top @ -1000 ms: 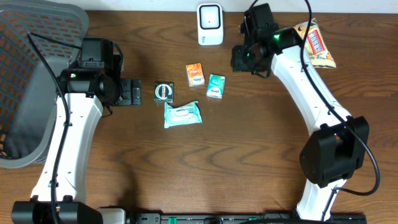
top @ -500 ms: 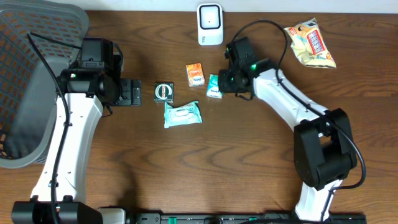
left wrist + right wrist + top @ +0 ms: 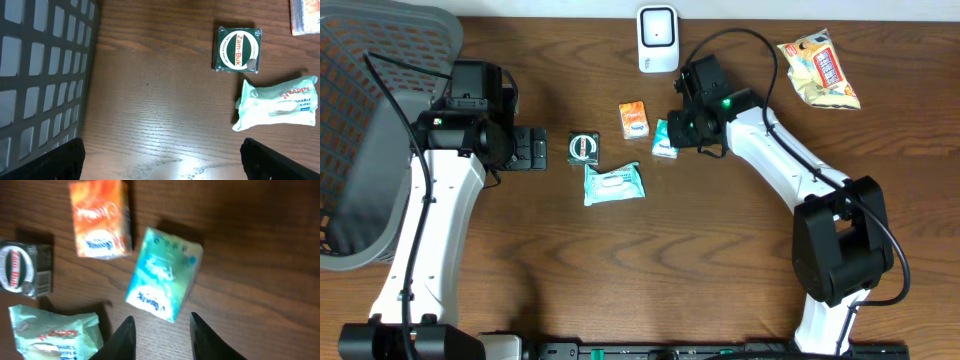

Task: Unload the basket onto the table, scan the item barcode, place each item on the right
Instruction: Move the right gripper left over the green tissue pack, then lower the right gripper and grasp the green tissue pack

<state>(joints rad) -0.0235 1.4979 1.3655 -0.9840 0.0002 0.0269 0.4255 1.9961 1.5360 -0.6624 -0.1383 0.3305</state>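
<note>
Lit evenly from above, fairly bright. Soft blur throughout the right wrist view: teal cardboard box (image 3: 162,275) smeared, print unreadable, short dark shadow just above it. Pale glare streak across dark brown wooden table (image 3: 150,140) in the left wrist view. Sharp overhead.

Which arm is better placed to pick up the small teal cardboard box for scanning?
Right. The right end effector hovers close above the small teal cardboard box, its fingers open toward it. The left end effector sits farther off, beyond the dark green Zam-Buk tin.
</note>
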